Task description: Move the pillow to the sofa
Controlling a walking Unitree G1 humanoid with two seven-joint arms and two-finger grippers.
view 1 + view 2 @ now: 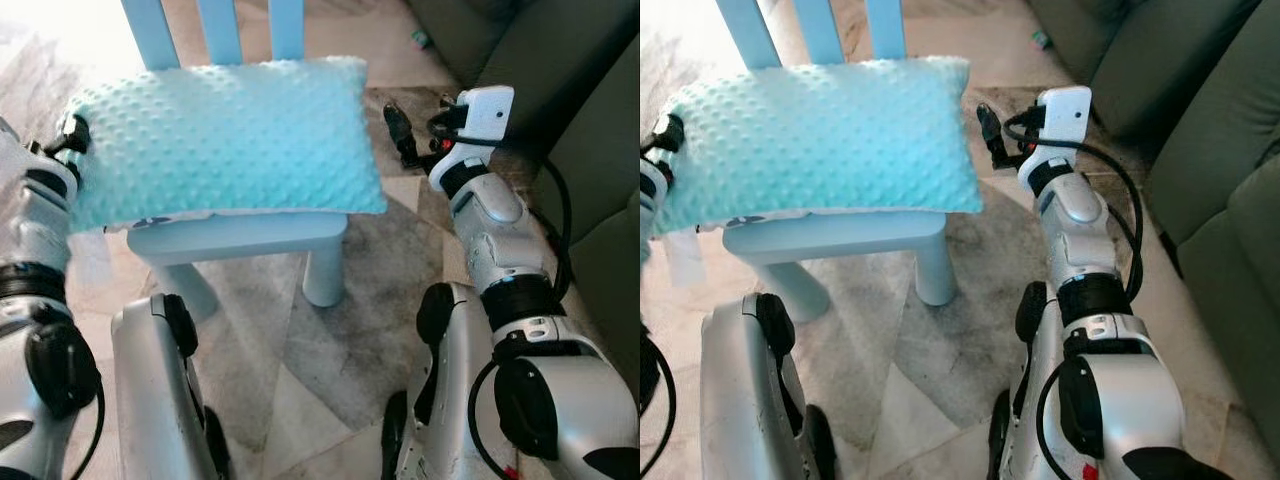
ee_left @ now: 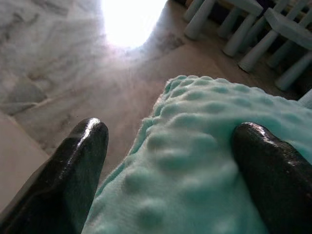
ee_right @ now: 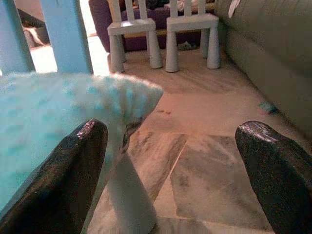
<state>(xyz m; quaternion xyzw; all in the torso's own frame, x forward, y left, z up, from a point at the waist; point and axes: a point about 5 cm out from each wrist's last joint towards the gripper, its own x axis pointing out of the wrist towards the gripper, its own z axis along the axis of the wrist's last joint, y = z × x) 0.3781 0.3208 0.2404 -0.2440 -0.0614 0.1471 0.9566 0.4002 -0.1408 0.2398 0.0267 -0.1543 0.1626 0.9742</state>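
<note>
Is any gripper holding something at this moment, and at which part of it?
The left gripper has its open fingers around the left end of the pillow, not clamped. The right gripper is open beside the pillow's right end, holding nothing.

Pillow [image 1: 225,140] lying across the chair [image 1: 250,235] seat – left pincer [image 2: 170,161] around its left end, right pincer [image 1: 400,130] just off its right end. Sofa [image 1: 1200,130] further right, past the right arm.
</note>
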